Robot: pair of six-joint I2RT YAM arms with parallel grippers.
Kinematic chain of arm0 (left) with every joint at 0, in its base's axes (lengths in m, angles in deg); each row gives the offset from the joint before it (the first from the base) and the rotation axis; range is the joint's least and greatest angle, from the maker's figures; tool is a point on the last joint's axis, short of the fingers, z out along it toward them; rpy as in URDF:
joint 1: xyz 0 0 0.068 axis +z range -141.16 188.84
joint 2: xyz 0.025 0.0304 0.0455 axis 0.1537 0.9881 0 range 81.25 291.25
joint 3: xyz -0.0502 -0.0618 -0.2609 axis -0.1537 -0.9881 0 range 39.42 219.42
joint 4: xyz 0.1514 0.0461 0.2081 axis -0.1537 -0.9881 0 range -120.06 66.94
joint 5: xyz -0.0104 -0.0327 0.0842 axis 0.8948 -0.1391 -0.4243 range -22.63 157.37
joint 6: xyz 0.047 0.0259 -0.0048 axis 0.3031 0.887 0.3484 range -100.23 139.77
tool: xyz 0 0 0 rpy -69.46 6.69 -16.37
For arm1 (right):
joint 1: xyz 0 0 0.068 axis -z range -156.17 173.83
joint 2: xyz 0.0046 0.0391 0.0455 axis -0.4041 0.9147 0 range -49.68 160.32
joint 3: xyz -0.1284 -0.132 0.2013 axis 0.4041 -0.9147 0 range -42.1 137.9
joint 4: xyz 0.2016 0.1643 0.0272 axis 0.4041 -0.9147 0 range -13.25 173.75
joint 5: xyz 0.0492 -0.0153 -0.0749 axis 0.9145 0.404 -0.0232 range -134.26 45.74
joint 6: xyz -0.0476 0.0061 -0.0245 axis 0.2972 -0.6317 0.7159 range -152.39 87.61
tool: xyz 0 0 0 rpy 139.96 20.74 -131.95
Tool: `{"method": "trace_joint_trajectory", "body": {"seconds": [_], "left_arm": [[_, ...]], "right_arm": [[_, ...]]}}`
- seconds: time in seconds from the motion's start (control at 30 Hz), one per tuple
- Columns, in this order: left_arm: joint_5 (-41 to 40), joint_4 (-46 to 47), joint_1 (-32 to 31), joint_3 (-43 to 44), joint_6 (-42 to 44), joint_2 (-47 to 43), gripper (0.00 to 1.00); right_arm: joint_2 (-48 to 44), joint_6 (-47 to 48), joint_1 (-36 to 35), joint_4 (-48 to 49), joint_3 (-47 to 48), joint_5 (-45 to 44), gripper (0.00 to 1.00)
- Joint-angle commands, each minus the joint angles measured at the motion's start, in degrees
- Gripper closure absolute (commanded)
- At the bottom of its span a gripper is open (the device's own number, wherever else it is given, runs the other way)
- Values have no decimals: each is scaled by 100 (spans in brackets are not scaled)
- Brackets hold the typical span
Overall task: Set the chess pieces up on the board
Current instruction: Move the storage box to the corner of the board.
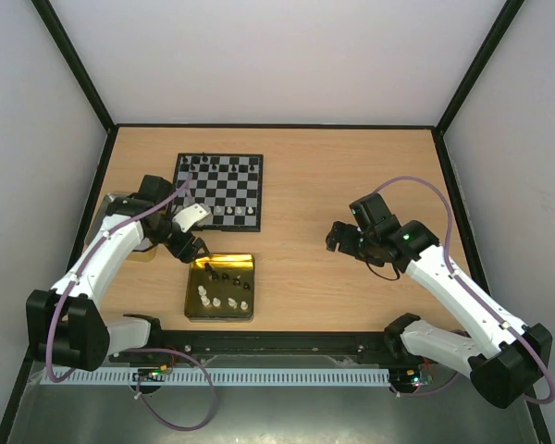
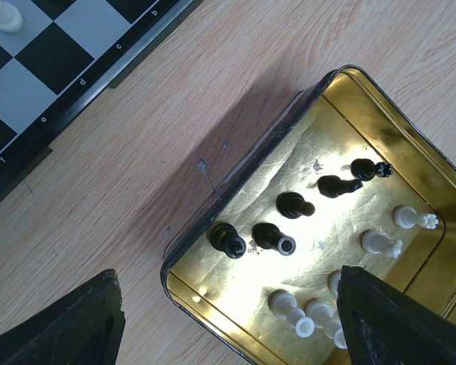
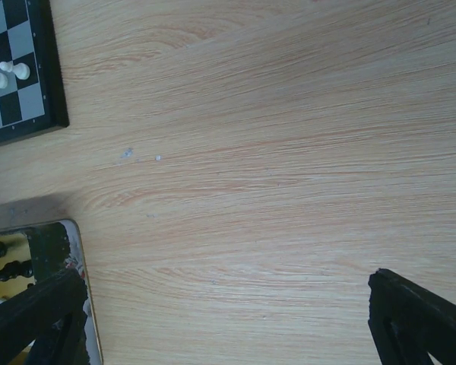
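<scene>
While poised over the tray's (image 2: 247,186) chess pieces (image 2: 290,205), left end effector (image 1: 197,248) open for picking; right end effector (image 1: 336,239) open, aside.

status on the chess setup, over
Left gripper open, empty, above the tray. Right gripper open, empty, over the table. Chess pieces partly in tray, partly on the board. Nothing blocking.

One board (image 1: 218,190), one gold tray (image 2: 289,163) and two arms: the left arm (image 1: 106,254) at 9 o'clock, the right arm (image 1: 449,277) at 3 o'clock. In the tray lie five black pieces (image 2: 295,205) toward 12 o'clock and at least four white pieces (image 2: 380,243) toward 6 o'clock. The figures on the board are too small to count.
</scene>
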Motion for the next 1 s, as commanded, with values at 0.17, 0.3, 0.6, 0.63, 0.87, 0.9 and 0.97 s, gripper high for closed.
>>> {"method": "trace_joint_trajectory", "body": {"seconds": [0.17,0.3,0.6,0.63,0.87,0.9,0.97], "left_arm": [[-102,-19,-32,74,-133,4,23],[-130,-34,-34,54,-155,-8,23],[-481,126,-20,39,-432,-127,21],[-522,145,14,45,-443,-152,21],[-633,223,1067,159,-208,101,32],[-634,238,1309,181,-124,151,35],[-645,243,1724,226,82,289,38]], "right_arm": [[-154,168,-84,-119,-72,29,2],[-63,147,-322,-297,48,-252,2],[448,-325,-1673,-370,555,-1094,2],[512,-350,-1780,-375,616,-1146,2],[516,-770,-2093,-435,688,-1570,2],[483,-806,-2088,-381,615,-1516,2],[428,-889,-2088,-333,496,-1444,2]]}}
